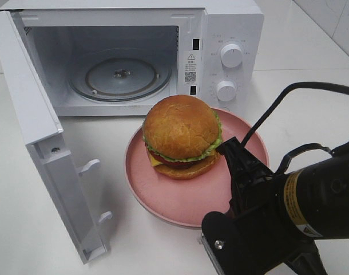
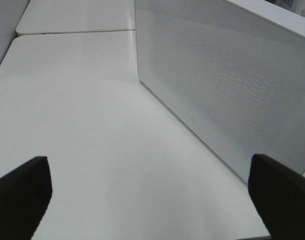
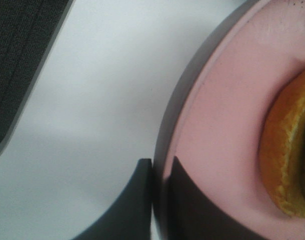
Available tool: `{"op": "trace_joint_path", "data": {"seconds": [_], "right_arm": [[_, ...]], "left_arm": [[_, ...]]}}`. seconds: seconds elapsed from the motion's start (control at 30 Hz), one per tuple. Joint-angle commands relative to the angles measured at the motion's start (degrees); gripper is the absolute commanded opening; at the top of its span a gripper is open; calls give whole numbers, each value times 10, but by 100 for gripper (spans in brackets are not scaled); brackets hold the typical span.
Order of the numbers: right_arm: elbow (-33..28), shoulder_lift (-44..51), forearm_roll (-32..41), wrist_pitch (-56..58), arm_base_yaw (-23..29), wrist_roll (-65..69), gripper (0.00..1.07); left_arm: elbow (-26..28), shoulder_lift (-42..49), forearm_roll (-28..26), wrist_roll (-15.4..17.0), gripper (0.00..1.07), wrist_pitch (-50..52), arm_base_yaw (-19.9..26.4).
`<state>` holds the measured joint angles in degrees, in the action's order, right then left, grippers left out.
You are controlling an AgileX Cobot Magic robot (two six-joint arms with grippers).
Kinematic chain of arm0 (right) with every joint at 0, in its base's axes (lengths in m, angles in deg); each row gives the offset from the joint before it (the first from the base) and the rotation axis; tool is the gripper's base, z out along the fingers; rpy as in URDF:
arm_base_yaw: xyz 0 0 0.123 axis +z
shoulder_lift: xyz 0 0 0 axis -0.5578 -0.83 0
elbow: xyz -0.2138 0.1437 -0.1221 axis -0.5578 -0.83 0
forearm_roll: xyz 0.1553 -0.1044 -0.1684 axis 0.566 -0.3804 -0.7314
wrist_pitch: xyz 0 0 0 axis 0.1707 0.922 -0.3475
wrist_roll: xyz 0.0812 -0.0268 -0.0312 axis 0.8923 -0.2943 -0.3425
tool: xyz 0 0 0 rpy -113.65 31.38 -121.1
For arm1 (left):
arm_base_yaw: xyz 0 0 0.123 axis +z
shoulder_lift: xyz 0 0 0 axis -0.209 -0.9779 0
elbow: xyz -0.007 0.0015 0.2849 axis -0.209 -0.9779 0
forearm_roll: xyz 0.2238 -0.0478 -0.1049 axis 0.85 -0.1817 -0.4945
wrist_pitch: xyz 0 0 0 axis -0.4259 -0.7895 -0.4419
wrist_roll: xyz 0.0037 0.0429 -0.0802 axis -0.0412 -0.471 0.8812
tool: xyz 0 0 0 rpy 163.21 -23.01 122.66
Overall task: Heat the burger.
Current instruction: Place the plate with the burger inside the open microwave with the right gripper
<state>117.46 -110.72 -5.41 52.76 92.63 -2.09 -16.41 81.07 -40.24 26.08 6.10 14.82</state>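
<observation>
The burger [image 1: 182,134] sits on a pink plate [image 1: 163,195] held above the white table, just in front of the open microwave [image 1: 123,57]. Its glass turntable [image 1: 120,75] is bare. My right gripper [image 1: 229,150] reaches over the plate's near right side; in the right wrist view the gripper [image 3: 160,172] is shut on the plate's rim [image 3: 192,100], with the burger's bun [image 3: 287,150] close by. My left gripper [image 2: 152,200] does not show in the exterior high view; in its wrist view it stands open over bare table beside a white perforated microwave panel [image 2: 227,85].
The microwave door [image 1: 40,120] swings out to the left, reaching the table's front. Two knobs [image 1: 231,55] sit on the control panel at the right. A black cable [image 1: 277,103] arcs up from the right arm.
</observation>
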Motion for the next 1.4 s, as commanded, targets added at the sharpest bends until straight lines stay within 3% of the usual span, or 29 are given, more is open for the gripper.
{"op": "trace_joint_path", "data": {"seconds": [0.03, 0.6, 1.0, 1.4], "right_arm": [[2, 2, 20, -15, -20, -61, 0], [42, 2, 172, -14, -100, -276, 0], [49, 2, 328, -7, -153, -435, 0], [77, 0, 321, 3, -160, -439, 0]], "left_arm": [[-1, 10, -3, 3, 100, -2, 1], [-1, 10, -3, 3, 100, -2, 1], [-1, 10, -3, 3, 100, -2, 1], [-1, 10, -3, 3, 100, -2, 1]]}}
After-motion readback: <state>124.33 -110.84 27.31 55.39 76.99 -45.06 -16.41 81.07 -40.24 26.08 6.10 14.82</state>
